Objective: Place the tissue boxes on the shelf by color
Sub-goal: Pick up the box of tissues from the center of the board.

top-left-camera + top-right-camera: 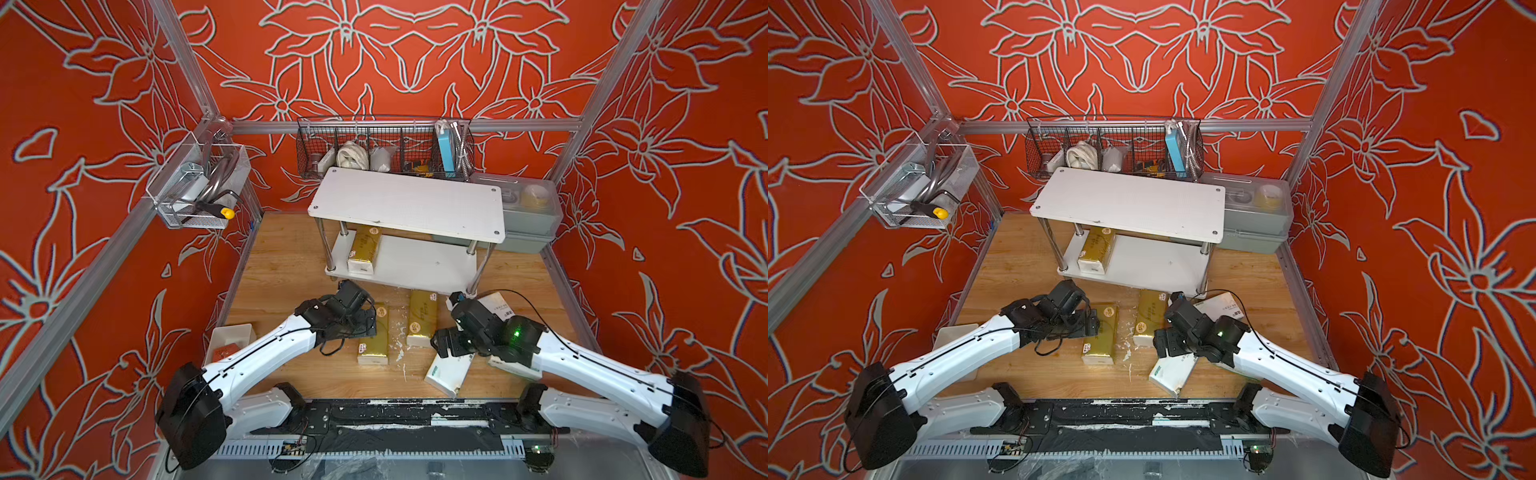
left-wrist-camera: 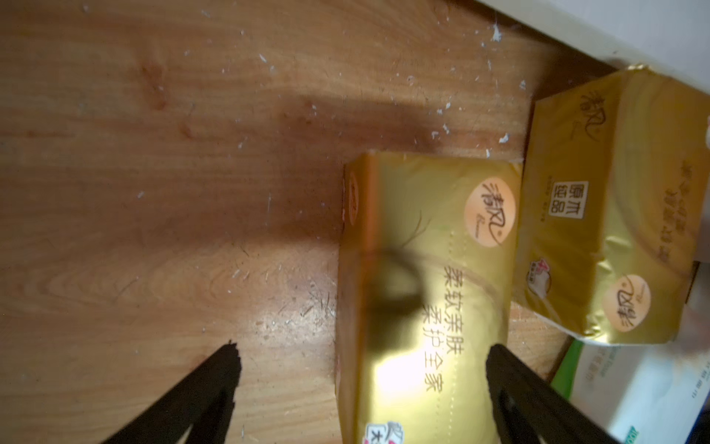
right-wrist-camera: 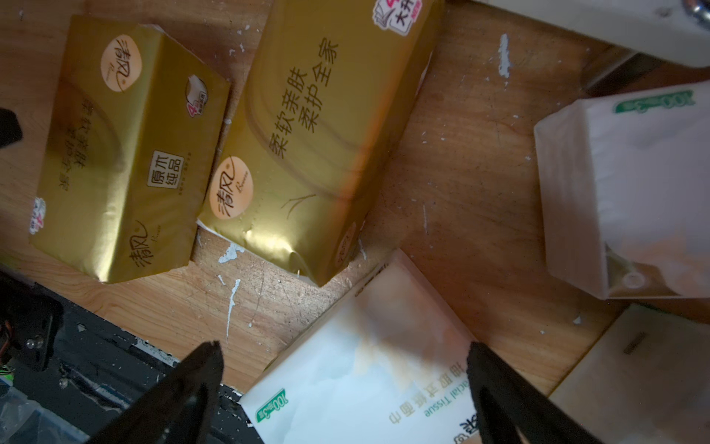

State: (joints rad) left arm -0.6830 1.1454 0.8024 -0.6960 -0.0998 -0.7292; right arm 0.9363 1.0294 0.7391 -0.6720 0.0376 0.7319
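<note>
The shelf [image 1: 407,203] [image 1: 1129,203] stands at the back, with one gold tissue box [image 1: 365,249] on the left of its lower board. Two more gold boxes [image 1: 374,345] [image 1: 422,318] lie side by side on the wooden floor in front. My left gripper [image 1: 368,322] [image 2: 363,357] hangs open over the left gold box [image 2: 422,269], one finger above its edge and the other above bare wood. My right gripper [image 1: 444,345] [image 3: 343,353] is open above a white, green-trimmed box [image 1: 446,374] [image 3: 365,384]. A second white box [image 1: 498,305] [image 3: 634,184] lies by the shelf's right front post. The right arm partly hides a third [image 1: 513,365].
A black wire basket [image 1: 384,147] hangs on the back wall and a clear tray [image 1: 195,187] on the left wall. A grey lidded bin [image 1: 528,216] sits to the right of the shelf. A small white tray [image 1: 226,340] lies under the left arm.
</note>
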